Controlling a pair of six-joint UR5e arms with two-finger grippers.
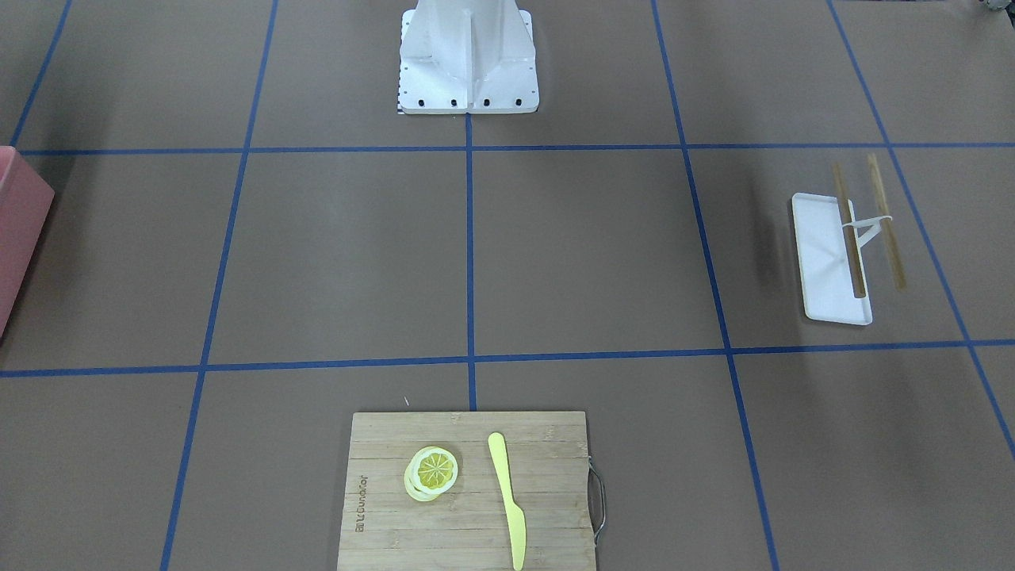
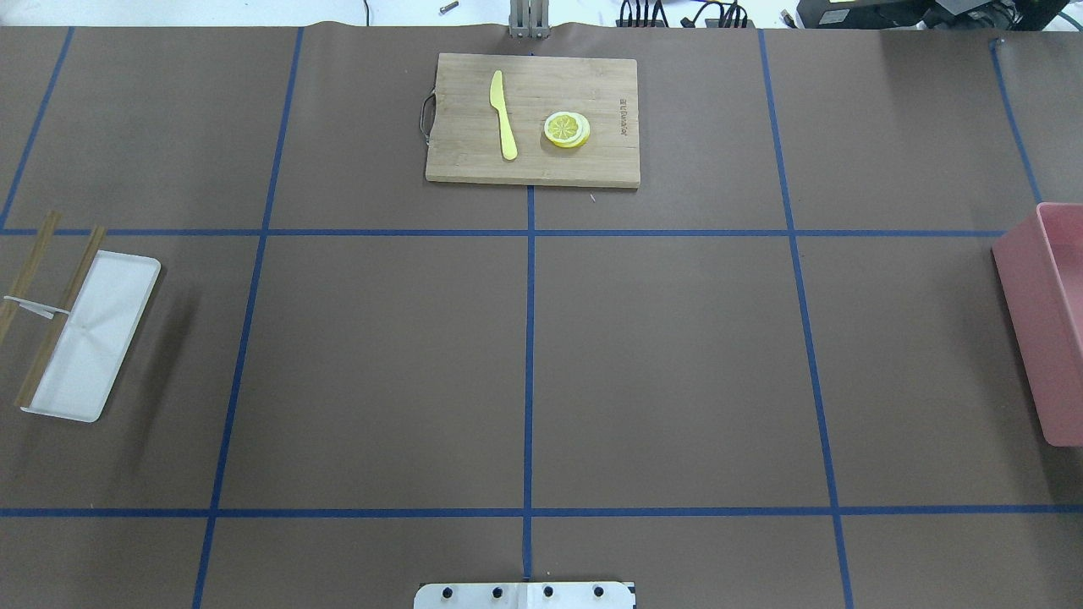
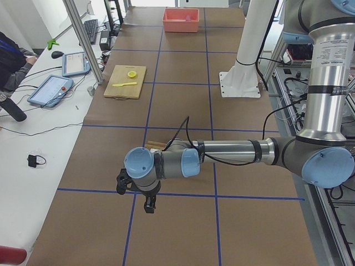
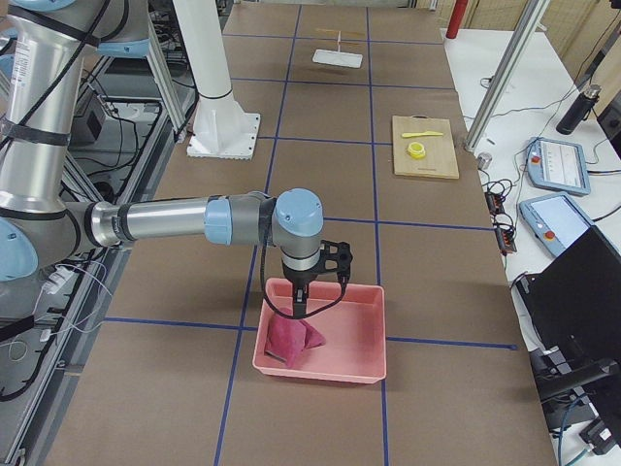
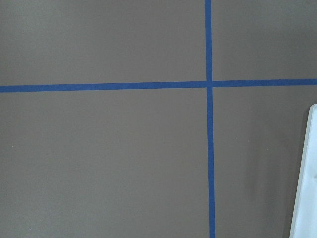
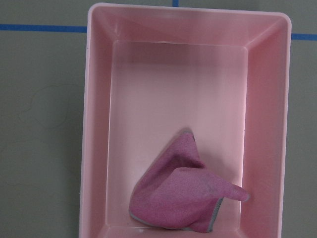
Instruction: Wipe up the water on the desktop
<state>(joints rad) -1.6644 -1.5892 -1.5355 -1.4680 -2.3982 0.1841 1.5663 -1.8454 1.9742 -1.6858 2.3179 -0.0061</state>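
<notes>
The brown desktop [image 2: 660, 355] with blue tape lines shows no water that I can make out. A crumpled pink cloth [image 6: 183, 198] lies in a pink bin [image 6: 96, 124] at the table's right end. My right gripper [image 4: 299, 306] hangs just above that bin, over the cloth [image 4: 296, 340]; I cannot tell whether it is open or shut. My left gripper [image 3: 145, 204] hovers over bare desktop near the left end; I cannot tell its state either. Neither wrist view shows any fingers.
A white tray [image 2: 93, 338] with two wooden sticks [image 2: 59, 313] across it lies at the left end. A bamboo cutting board [image 2: 533, 161] with a yellow knife [image 2: 505, 118] and a lemon slice [image 2: 565, 128] sits at the far middle edge. The robot's white base [image 1: 468, 63] stands on the near side.
</notes>
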